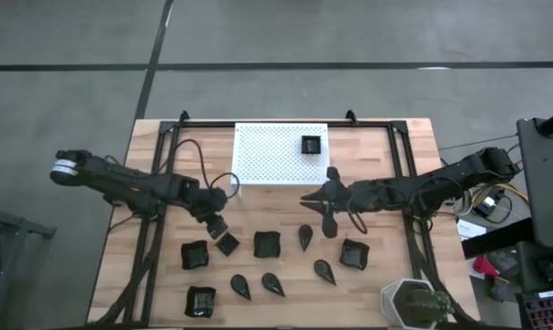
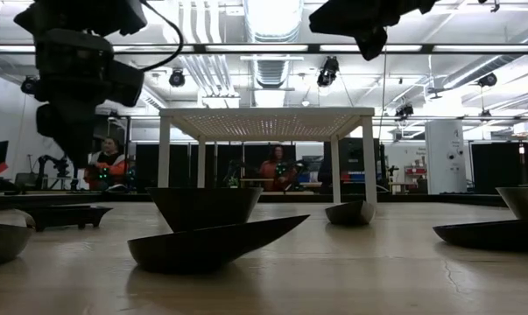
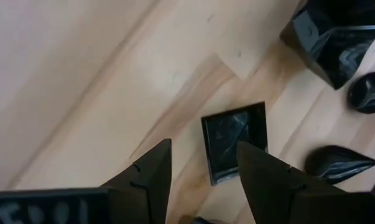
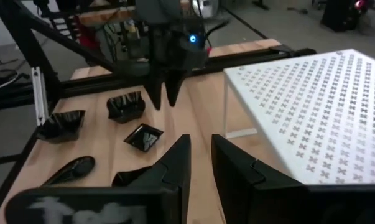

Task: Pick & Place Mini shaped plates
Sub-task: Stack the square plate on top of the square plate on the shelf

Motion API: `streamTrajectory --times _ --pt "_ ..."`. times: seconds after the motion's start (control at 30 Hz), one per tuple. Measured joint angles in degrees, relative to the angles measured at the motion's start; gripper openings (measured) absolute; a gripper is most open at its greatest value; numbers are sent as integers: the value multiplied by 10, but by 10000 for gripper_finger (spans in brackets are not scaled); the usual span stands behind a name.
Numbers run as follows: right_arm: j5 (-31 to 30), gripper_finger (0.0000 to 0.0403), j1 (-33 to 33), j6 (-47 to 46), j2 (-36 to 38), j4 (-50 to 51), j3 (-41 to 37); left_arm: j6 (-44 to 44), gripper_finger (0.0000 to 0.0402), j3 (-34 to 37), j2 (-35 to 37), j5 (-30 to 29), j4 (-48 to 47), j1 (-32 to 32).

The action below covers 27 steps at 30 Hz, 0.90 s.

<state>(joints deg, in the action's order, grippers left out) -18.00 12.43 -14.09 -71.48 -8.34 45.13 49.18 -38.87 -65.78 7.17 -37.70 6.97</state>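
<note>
My left gripper hangs open above the small square plate at its 5 o'clock, framing it; my right gripper is narrowly parted, empty, beside the white stand

The left gripper hovers with fingers spread above a small square black plate on the wooden table; teardrop plates, perhaps two, lie nearby.

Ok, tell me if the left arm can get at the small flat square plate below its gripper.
Probably yes. The left gripper hangs open right above the small square plate, with bare wood around it and the nearest raised-rim plate apart.
</note>
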Motion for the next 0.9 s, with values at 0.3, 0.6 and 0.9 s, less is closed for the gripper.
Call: streamTrajectory --times 0.3,0.6,0.9 --pt "0 61 5 29 0 -19 1 34 172 24 -19 -21 55 31" --pt "-1 61 5 27 -5 -27 1 65 172 26 -53 -33 58 54" --pt "0 57 5 34 -9 -31 1 86 172 26 -82 -33 84 77"
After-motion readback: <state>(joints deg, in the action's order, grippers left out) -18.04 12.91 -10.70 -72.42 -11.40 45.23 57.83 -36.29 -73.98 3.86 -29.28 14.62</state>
